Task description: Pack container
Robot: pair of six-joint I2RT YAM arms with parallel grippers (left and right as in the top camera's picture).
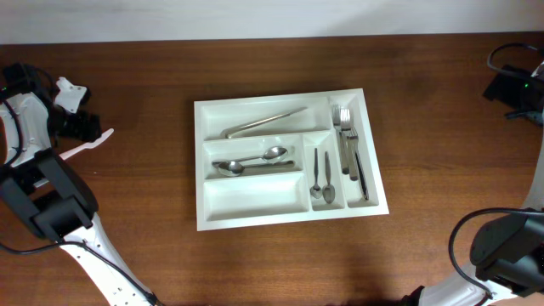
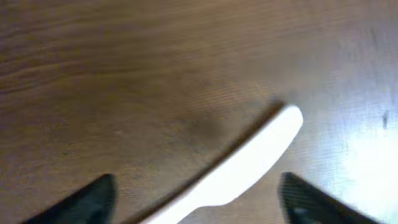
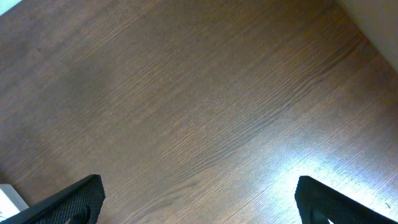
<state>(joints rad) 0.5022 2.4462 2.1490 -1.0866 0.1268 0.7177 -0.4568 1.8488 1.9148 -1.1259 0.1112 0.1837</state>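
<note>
The container point(image 1: 206, 115), a large white cutlery tray, lies at the middle of the table. It holds metal knives point(image 1: 265, 121), large spoons point(image 1: 253, 161), small spoons point(image 1: 320, 175) and forks point(image 1: 348, 143). A white plastic knife point(image 1: 89, 144) lies on the wood at the far left. My left gripper point(image 1: 78, 133) hangs low over it. In the left wrist view the white knife point(image 2: 245, 165) runs slantwise between the two dark fingers point(image 2: 99, 196), which stand apart from it on both sides; the gripper point(image 2: 198, 186) is open. My right gripper point(image 3: 199, 186) is open over bare wood.
The right arm point(image 1: 512, 83) sits at the far right back corner, with cables beside it. The left arm reaches in from the front edge. A white corner point(image 3: 7, 199) shows at the lower left of the right wrist view.
</note>
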